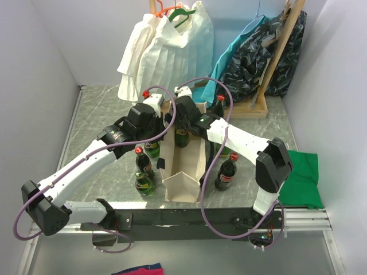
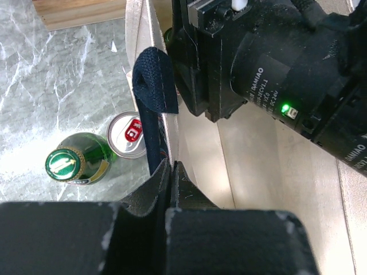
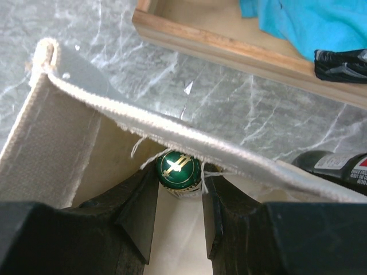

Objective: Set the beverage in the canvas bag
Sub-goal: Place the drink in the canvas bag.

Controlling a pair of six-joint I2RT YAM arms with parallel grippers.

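Note:
The cream canvas bag (image 1: 184, 172) stands open at the table's middle; its navy strap (image 2: 153, 86) hangs over the left wall. My left gripper (image 1: 163, 123) is shut on the bag's left rim (image 2: 172, 129), the jaws pinched on the cloth (image 2: 171, 175). My right gripper (image 1: 182, 121) is over the bag's far end, shut on the neck of a green bottle (image 1: 181, 138). In the right wrist view its green and gold cap (image 3: 179, 167) sits between the fingertips (image 3: 143, 200), just under the bag's frayed far rim (image 3: 172, 129), inside the bag.
Several bottles stand around the bag: red-capped ones (image 1: 142, 160) (image 1: 227, 172), green ones (image 1: 144, 184) (image 1: 152, 148), one behind (image 1: 219, 105). A green cap (image 2: 66, 164) and red cap (image 2: 131, 133) sit left of the bag. A white garment (image 1: 166, 51), wooden rack base (image 1: 252, 106) and green cloth (image 1: 301, 177) lie around.

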